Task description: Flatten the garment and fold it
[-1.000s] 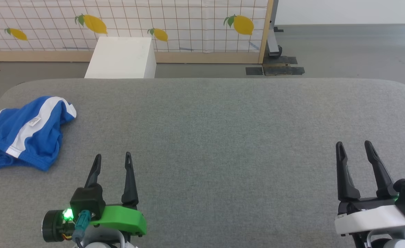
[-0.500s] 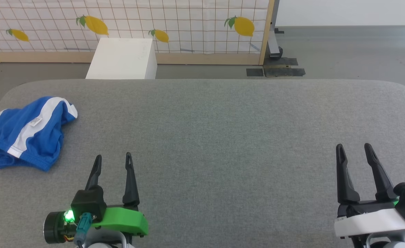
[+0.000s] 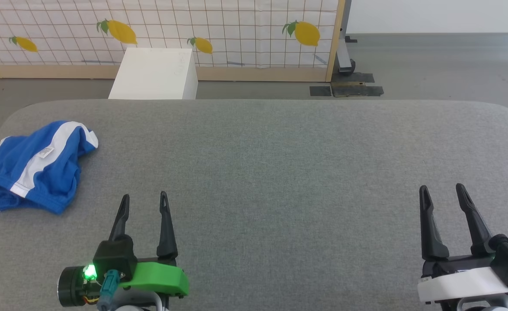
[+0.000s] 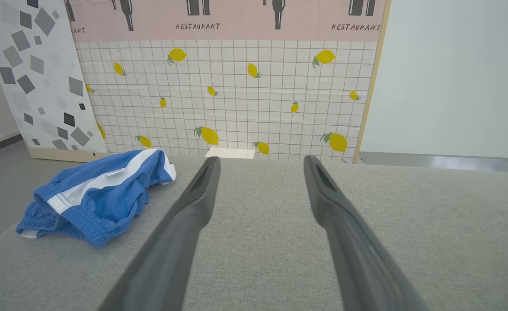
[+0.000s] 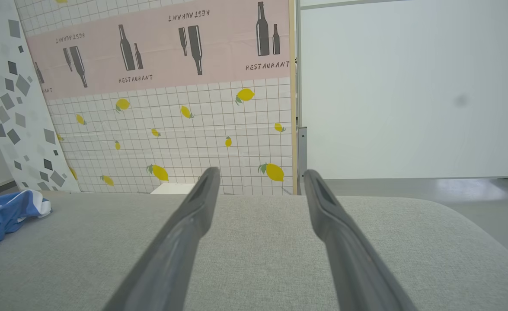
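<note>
Table: a large grey cloth-covered table (image 3: 279,147) with rounded corners; I place all other things from it.
Garment: bright blue soft shorts (image 3: 37,166) with a broad white side stripe, lying on the table at its left side, toward the far left corner and close to the left edge.
Garment shape: crumpled in a loose heap, not flat and not folded. The gathered elastic waistband (image 4: 78,216) is bunched on the side toward the table's near edge.
Label: a small white tag (image 3: 45,152) on the shorts, turned upward, on the white stripe.
Left gripper: the green-bodied gripper (image 3: 144,195) with two long dark fingers is above the near left part of the table, pointing toward the far edge. Its fingers are spread wide with only bare grey cloth between them. It is apart from the shorts, which lie further left and further back on the table.
Green light: a small lamp (image 3: 89,272) glows on the left gripper's body.
Right gripper: the white-bodied gripper (image 3: 442,188) with the same dark fingers is above the near right part of the table. Its fingers are also spread wide and hold nothing.
White box: a plain white block (image 3: 154,73) stands on the floor just behind the table's far edge, toward the left half.
Screen: a white checked panel with yellow lemons (image 3: 236,26) stands behind the table's far edge, past the white box.
</note>
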You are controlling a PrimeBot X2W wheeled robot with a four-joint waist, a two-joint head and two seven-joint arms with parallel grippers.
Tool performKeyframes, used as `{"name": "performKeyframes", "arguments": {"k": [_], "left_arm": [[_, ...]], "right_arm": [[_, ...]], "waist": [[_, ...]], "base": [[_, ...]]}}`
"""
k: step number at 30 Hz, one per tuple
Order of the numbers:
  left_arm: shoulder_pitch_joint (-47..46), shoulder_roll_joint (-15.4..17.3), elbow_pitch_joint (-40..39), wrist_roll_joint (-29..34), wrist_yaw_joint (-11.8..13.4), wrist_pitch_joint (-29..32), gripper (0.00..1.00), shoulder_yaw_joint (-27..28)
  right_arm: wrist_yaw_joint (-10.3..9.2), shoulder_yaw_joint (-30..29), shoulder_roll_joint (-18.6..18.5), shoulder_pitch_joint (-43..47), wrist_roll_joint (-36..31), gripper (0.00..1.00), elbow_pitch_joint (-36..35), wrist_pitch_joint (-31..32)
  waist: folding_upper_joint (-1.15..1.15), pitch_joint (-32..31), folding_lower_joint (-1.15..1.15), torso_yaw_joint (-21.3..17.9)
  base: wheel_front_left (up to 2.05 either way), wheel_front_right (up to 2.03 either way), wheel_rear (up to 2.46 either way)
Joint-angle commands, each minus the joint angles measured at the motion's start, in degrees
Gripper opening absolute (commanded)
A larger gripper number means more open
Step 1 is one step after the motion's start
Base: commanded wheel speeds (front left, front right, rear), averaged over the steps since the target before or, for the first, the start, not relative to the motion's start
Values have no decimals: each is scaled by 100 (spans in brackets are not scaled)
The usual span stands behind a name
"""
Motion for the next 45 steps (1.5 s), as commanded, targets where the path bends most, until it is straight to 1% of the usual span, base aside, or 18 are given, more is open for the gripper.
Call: {"name": "performKeyframes", "arguments": {"k": [1, 33, 39, 45], "left_arm": [[-65, -25, 22, -7, 43, -63, 100, -22], [-95, -26, 149, -87, 51, -106, 100, -47], [-154, -26, 174, -84, 39, -106, 100, -33], [-186, -26, 196, -89, 34, -106, 100, 42]], "right_arm": [[-8, 12, 10, 82, -7, 100, 10, -80], [-9, 28, 11, 91, -11, 100, 63, -124], [-9, 2, 11, 80, -17, 100, 40, -124], [-9, 7, 11, 86, -37, 100, 11, -124]], "waist": [[0, 1, 0, 4], [0, 20, 0, 60], [0, 63, 0, 255], [0, 109, 0, 675]], "base": [[0, 0, 0], [0, 0, 0], [0, 0, 0], [0, 0, 0]]}}
